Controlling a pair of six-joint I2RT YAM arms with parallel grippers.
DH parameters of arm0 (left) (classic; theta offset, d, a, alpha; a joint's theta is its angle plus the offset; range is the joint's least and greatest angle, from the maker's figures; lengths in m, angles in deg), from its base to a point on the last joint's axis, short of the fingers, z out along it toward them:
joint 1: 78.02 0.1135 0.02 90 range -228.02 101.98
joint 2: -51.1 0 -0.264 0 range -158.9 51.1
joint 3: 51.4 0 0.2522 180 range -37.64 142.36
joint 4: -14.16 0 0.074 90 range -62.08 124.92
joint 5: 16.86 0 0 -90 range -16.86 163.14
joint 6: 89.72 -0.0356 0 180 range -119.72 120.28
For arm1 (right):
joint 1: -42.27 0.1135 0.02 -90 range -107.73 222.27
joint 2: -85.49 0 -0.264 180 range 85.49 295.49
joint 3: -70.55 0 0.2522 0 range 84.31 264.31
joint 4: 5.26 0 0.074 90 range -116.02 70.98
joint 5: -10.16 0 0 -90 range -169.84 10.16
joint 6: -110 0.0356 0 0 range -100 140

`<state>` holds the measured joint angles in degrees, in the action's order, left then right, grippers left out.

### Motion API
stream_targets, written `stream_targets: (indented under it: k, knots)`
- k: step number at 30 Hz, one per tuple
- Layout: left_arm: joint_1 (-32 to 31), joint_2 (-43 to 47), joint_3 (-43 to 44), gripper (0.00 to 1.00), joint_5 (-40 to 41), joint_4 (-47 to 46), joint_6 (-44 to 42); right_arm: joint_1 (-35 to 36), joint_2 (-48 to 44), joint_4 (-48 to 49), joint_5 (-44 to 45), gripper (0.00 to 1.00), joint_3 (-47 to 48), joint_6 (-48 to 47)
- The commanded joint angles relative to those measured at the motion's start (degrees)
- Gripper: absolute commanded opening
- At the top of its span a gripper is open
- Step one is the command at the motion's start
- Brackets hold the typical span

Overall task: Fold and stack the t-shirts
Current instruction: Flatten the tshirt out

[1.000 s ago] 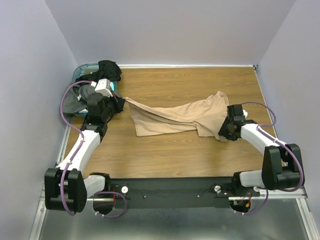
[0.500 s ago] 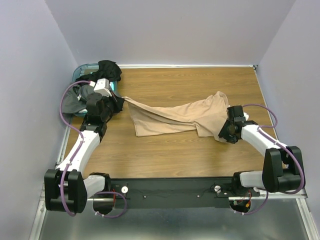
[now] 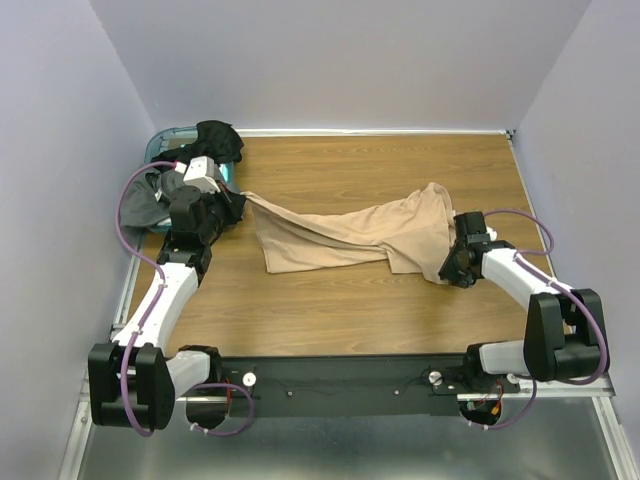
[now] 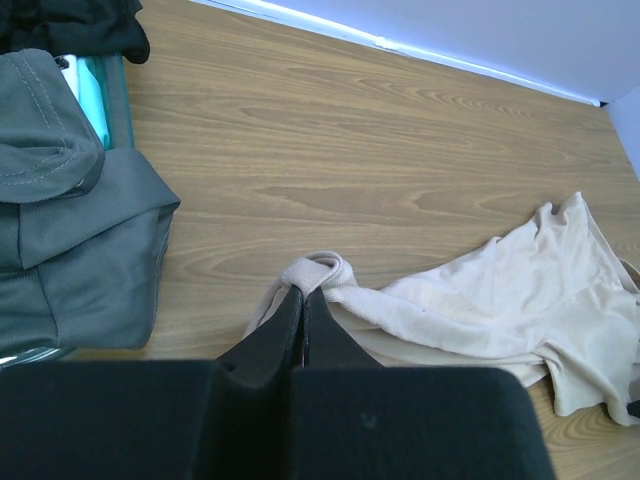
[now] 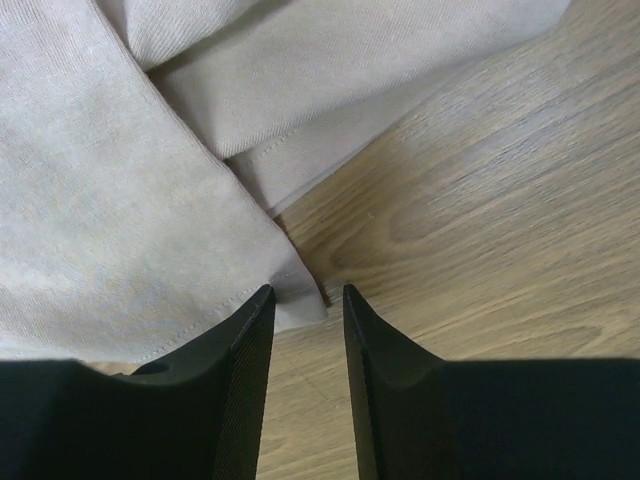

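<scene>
Jaws on the left: your left gripper (image 4: 303, 292) has its fingers pressed together on a bunched corner of the tan t-shirt (image 3: 350, 235), at the shirt's left end.
Jaws on the right: the right gripper (image 5: 305, 290) stands apart, straddling a stitched hem corner at the shirt's right end; nothing is pinched there yet.
Right grab: settle lower so the corner sits well between the fingers, then close (take every layer under the hem, not just the top one).
Shirt: it lies rumpled across the middle of the table (image 3: 350, 310), drawn out thin toward the left gripper and loose on the right.
Spreading: once both corners are held, draw them apart evenly and lay the cloth flat before any fold.
Risk: pull too hard from the left and the hem may slide out from between the right fingers.
Far left: the dark grey t-shirt (image 4: 70, 230) and the black t-shirt (image 3: 218, 140) hang over the teal basket (image 4: 100, 100); steer your left arm so it doesn't snag them.
</scene>
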<state>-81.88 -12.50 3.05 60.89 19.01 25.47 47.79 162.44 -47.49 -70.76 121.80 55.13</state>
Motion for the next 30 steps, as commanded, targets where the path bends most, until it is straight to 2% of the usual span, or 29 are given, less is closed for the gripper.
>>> stream_targets:
  k: [1, 5, 8, 11, 17, 24, 30]
  knots:
    - [0.43, 1.02, 0.8, 0.0, 0.12, -1.46, 0.47, -0.16, 1.71, -0.01, -3.01, 0.4, -0.84, 0.81]
    - [0.43, 1.01, 0.71, 0.0, 0.21, -1.38, 0.39, -0.16, 2.15, 1.4, -3.9, 0.36, -1.37, 0.9]
    - [0.43, 1.01, 0.53, 0.0, 0.3, -1.38, 0.3, -0.16, 2.33, 2.19, -4.42, 0.23, -1.46, 0.9]
    - [0.43, 1.1, 0.53, 0.0, 0.3, -1.46, 0.21, -0.25, 1.11, 2.19, -4.6, 0.01, -0.85, 0.46]
    - [0.43, 1.01, 0.53, 0.0, 1.09, -1.29, -0.14, -0.25, -5.92, -0.35, -5.22, 0.0, 4.24, -1.64]
    - [0.43, 1.28, 1.93, 0.0, 1.79, -0.06, -1.11, -0.16, -13.05, -5.9, -0.65, 0.0, 23.64, -4.9]
    - [0.43, 0.05, 7.47, 0.0, 0.92, 2.4, -2.42, -0.25, -9.98, -6.6, 1.99, 0.0, 39.91, -8.68]
